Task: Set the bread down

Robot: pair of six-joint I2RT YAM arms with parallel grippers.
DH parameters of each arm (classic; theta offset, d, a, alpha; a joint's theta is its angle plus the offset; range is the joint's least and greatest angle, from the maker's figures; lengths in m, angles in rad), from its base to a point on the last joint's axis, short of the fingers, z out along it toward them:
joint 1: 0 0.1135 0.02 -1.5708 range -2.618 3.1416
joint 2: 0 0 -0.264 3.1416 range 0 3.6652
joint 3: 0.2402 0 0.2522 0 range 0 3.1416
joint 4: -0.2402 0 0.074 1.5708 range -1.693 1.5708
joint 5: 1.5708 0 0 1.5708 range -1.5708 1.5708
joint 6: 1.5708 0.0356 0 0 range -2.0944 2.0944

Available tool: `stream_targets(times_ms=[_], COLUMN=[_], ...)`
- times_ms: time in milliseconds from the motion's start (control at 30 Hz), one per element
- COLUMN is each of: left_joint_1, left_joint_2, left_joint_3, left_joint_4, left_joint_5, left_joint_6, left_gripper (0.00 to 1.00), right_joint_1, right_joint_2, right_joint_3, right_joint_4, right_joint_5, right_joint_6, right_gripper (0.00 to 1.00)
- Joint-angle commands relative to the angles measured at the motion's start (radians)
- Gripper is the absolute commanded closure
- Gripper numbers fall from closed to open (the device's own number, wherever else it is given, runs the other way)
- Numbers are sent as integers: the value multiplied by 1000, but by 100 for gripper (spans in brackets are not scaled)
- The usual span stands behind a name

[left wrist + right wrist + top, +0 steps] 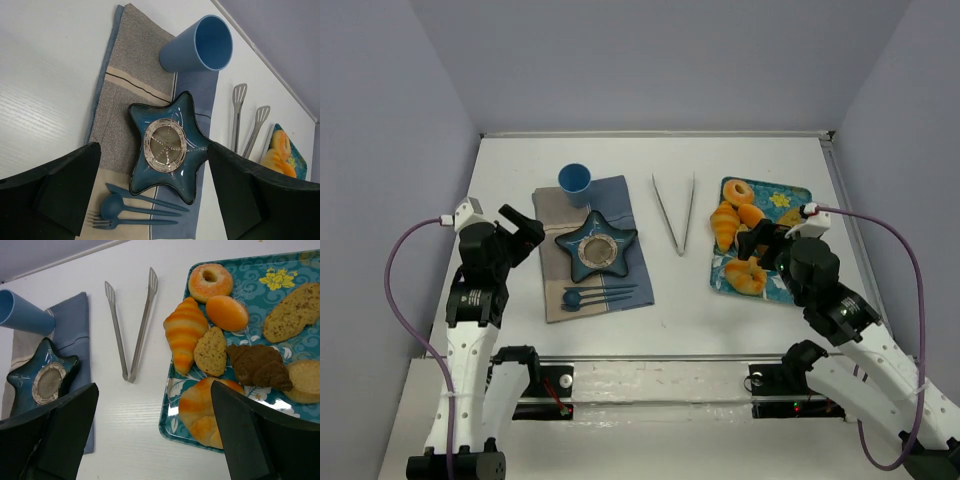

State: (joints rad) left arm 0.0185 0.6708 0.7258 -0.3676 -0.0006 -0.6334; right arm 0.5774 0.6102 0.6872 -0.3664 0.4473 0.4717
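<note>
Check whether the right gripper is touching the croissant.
Apart. The right wrist view shows the right gripper open, both fingers clear of the croissant, with table and tray visible between.

We see a plain white tabletop surface (670, 320) filling the middle of the frame, boxed in by pale lavender walls (650, 60) at the top, left and right. A silver metal rail (650, 358) crosses the lower frame. The light is soft and even.
</note>
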Motion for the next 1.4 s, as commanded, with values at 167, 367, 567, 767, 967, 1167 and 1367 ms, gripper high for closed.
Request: stream_targets(times_ms=[167,367,567,767,967,1167,1367], left_joint_1=[-5,-5,-5,-5,-5,-3,-5], left_joint_2=[-33,45,118,133,139,133,133], left_joint_3=[-5,-29,-16,-28,-34,-55,-71], left_joint_4=[123,217,242,269,282,300,309], left_joint_5=[-21,-10,-10,-33,-33,-7,-4], left_joint_6=[-42,-57,-46,-48,-45,-48,-48], left_gripper=[1,1,1,1,1,1,1], right_joint_1=[4,4,13,13,13,13,13], right_joint_2=[11,305,730,1098,1319,1474,1606], right_joint_3=[-2,145,371,624,762,882,1014], right_joint_4=[113,118,98,-8,-35,-104,-150], right_joint_5=[-132,-324,-285,-188,-217,-188,-108], right_joint_6=[-76,-145,-147,-140,-168,-125,-61], right_gripper=[0,0,0,0,0,0,0])
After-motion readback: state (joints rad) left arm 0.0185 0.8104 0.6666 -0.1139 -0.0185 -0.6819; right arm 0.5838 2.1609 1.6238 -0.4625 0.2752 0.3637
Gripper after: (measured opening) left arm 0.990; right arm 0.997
